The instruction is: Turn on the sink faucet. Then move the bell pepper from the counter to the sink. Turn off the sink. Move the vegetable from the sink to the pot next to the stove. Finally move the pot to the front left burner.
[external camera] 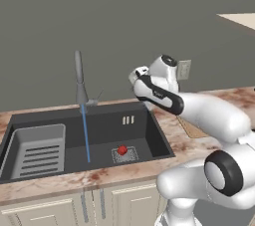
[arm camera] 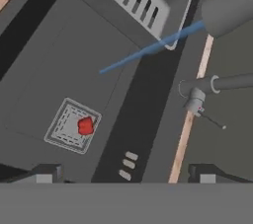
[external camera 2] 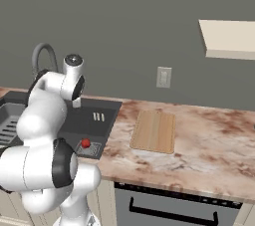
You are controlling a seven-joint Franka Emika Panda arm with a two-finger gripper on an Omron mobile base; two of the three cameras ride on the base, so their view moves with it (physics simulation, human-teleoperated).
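The sink faucet stands upright behind the sink, and a blue stream of water runs from it into the basin. The red bell pepper lies on the square drain grate, apart from the stream. In the hand view the bell pepper is lower left, and the faucet base with its thin lever is to the right. My gripper hovers open above the sink's back right corner, holding nothing. Its fingertips stand wide apart. The pot is out of view.
A light grey slotted tray fills the sink's left part. A wooden cutting board lies on the marble counter right of the sink. A grey oven front with a dark handle sits below. A wall outlet is behind.
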